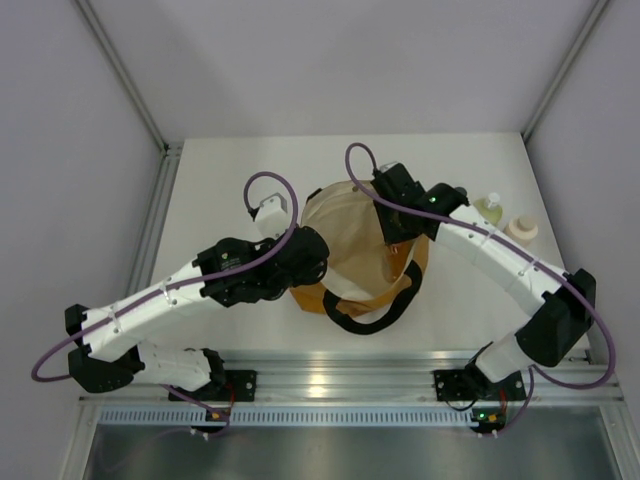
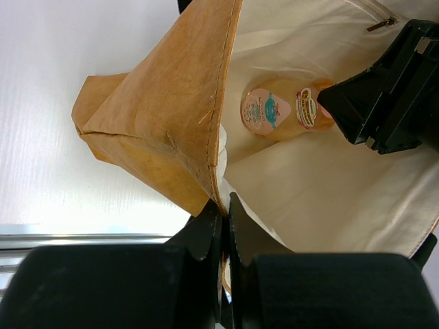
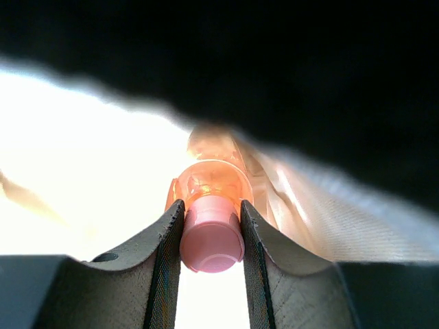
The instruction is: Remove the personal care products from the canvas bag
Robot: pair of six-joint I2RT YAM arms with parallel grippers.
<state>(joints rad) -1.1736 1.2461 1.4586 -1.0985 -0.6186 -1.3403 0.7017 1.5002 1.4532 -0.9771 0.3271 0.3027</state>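
My left gripper (image 2: 225, 205) pinches the canvas bag (image 2: 161, 110) at its rim, left side, to prop the mouth open — my right gripper (image 3: 211, 209) grips the orange bottle (image 3: 209, 179) by its pink cap (image 3: 211, 238), inside.

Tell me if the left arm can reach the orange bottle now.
Probably not: jaws of the left arm are shut on the canvas bag rim, and those of the right arm clamp the orange bottle by its pink cap.
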